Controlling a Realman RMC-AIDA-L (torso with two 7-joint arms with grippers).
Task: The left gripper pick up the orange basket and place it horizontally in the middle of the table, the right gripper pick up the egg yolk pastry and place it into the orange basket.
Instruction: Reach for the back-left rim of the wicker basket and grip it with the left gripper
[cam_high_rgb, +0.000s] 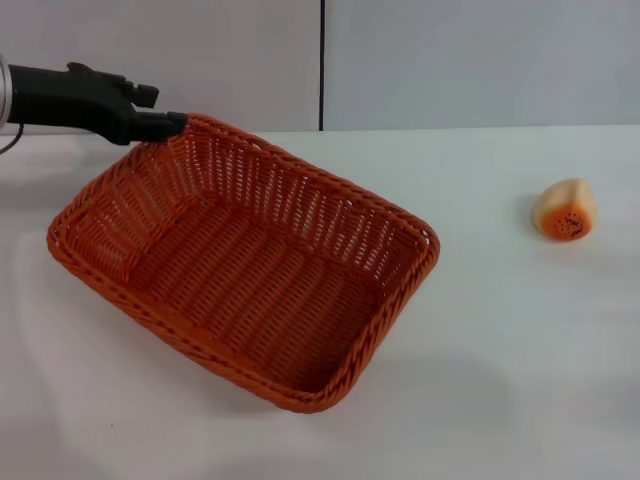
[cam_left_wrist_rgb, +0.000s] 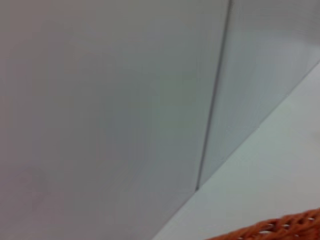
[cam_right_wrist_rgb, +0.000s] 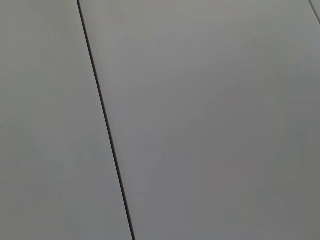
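Observation:
The orange basket (cam_high_rgb: 250, 270) sits diagonally on the left half of the white table, its open side up. My left gripper (cam_high_rgb: 176, 124) reaches in from the left and is open at the braided rim at the basket's far corner. A strip of that rim (cam_left_wrist_rgb: 280, 229) shows in the left wrist view. The egg yolk pastry (cam_high_rgb: 565, 210) lies tipped on its side at the right of the table, well apart from the basket. My right gripper is out of view; the right wrist view holds only a grey wall.
A grey panelled wall with a dark vertical seam (cam_high_rgb: 322, 65) stands behind the table (cam_high_rgb: 500, 350). White tabletop lies between the basket and the pastry and along the front edge.

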